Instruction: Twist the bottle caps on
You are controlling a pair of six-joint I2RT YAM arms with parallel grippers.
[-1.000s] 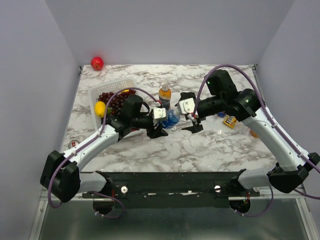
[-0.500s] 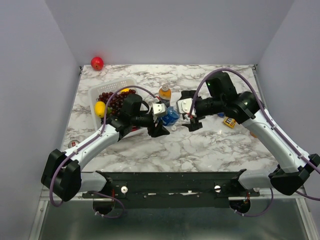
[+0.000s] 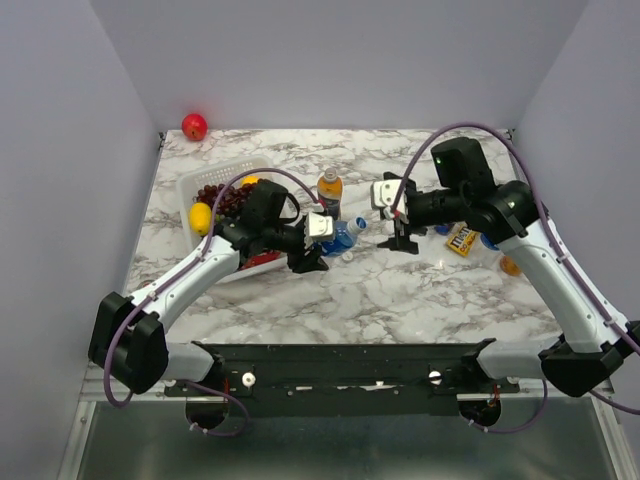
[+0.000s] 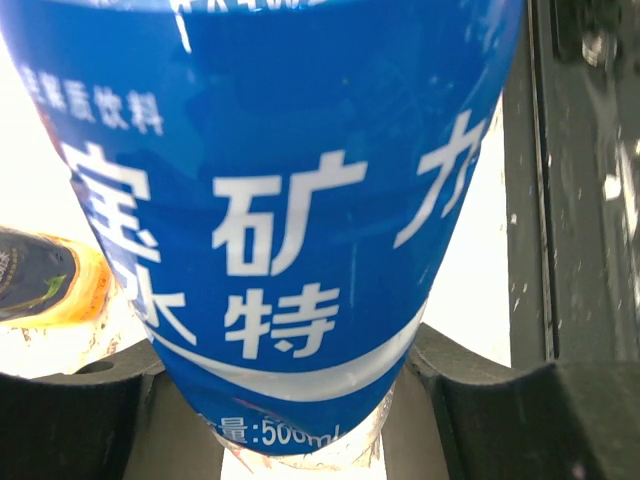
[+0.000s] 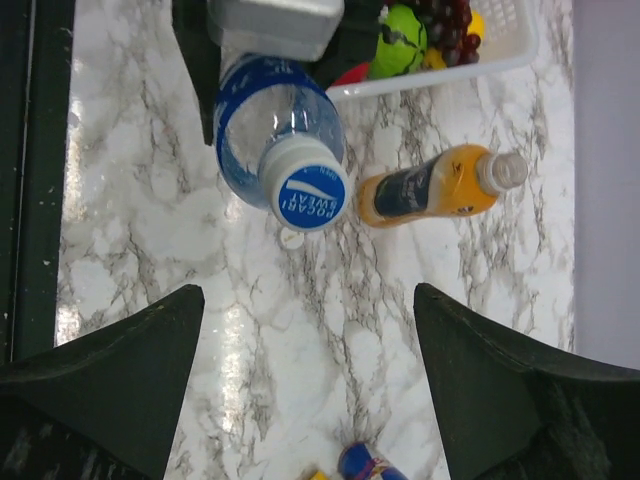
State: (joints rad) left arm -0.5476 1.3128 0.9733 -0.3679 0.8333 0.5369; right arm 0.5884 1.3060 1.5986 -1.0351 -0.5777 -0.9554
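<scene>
My left gripper (image 3: 318,245) (image 4: 290,400) is shut on a clear bottle with a blue label (image 3: 340,238) (image 4: 280,200), which fills the left wrist view between both fingers (image 4: 70,420). The bottle leans toward the right arm with a blue-and-white cap (image 3: 356,226) (image 5: 310,195) sitting on its neck. My right gripper (image 3: 400,228) (image 5: 305,400) is open and empty, a short way from that cap. A small white cap (image 5: 291,237) lies on the marble just below the bottle's mouth. An orange drink bottle (image 3: 329,190) (image 5: 430,190) with a dark label and no cap stands behind.
A white basket (image 3: 215,178) (image 5: 490,55) of grapes and a lemon (image 3: 201,217) sits at the left. A red apple (image 3: 194,126) rests in the far left corner. A yellow packet (image 3: 460,240) and a red-blue can (image 5: 365,462) lie under the right arm.
My right gripper has drawn back from the bottle's cap, to the right and a little farther away, still open. The left gripper keeps its hold and the bottle has tilted slightly.
</scene>
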